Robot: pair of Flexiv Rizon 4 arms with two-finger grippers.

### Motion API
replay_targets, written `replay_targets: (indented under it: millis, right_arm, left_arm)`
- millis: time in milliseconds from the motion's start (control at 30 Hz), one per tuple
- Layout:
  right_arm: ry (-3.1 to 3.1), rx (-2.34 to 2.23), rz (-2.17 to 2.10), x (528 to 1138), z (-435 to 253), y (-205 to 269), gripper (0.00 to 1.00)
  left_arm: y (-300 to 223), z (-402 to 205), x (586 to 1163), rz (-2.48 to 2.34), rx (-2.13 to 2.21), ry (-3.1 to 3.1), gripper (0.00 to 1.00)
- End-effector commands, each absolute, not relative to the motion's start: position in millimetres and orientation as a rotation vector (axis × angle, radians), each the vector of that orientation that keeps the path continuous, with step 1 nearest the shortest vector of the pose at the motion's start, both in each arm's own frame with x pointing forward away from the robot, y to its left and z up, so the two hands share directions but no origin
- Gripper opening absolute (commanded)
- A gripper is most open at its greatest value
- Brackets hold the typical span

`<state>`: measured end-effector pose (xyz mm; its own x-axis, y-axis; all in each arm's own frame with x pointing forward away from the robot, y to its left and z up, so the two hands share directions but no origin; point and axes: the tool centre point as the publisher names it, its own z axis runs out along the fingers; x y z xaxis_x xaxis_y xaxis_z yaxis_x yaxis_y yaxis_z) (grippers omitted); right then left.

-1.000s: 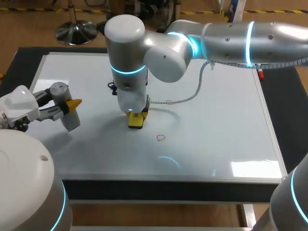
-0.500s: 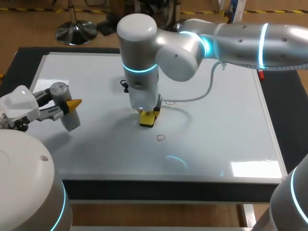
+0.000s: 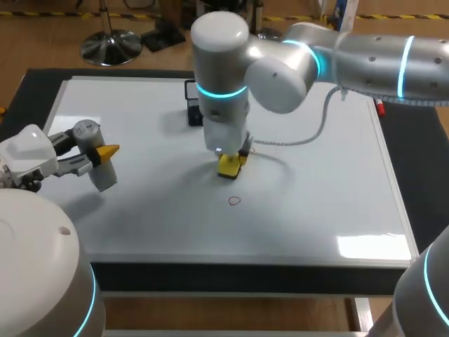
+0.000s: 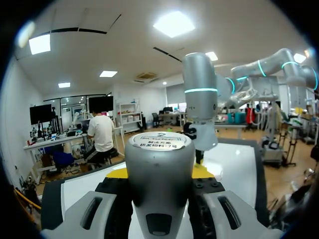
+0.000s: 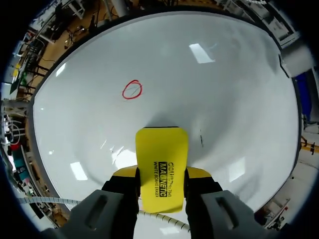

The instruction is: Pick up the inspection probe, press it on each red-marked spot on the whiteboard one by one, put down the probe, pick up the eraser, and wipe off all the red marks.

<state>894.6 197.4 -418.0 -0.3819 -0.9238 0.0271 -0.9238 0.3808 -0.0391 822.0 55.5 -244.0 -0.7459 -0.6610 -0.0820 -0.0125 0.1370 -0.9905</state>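
Observation:
My right gripper [image 3: 229,166] is shut on the yellow eraser [image 3: 229,167], which rests on the whiteboard [image 3: 330,196] near its middle. In the right wrist view the eraser [image 5: 162,167] sits between the fingers, and a red circle mark [image 5: 132,90] lies on the board ahead of it. From above, that red mark [image 3: 234,201] shows just nearer than the eraser. At the board's left side my left gripper [image 3: 102,157] hangs above the surface, shut on the grey cylindrical probe [image 3: 97,163]. The probe [image 4: 159,169] fills the space between the left fingers.
A black box [image 3: 191,111] stands on the board behind my right arm. A white cable [image 3: 298,140] loops from the right arm over the board. A red marker [image 3: 379,107] lies at the board's right edge.
My right arm has slid the eraser to the right and slightly farther along the board, uncovering the black box behind it. The left arm and probe have kept still.

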Motion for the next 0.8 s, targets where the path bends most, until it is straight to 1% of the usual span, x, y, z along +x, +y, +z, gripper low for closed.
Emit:
replay_targets:
  millis: [33,400,800]
  right_arm:
    - [-2.696,1.683,0.054,901,-388,147,0.0]
    - [-2.919,1.291,0.048,905,-375,43,0.0]
    - [-3.032,0.894,0.055,889,-380,-46,0.0]
  left_arm:
    - [55,-244,822,-1.653,-0.644,1.903,0.0]
    - [55,-244,822,-1.653,-0.644,1.903,0.0]
    - [55,-244,822,-1.653,-0.644,1.903,0.0]
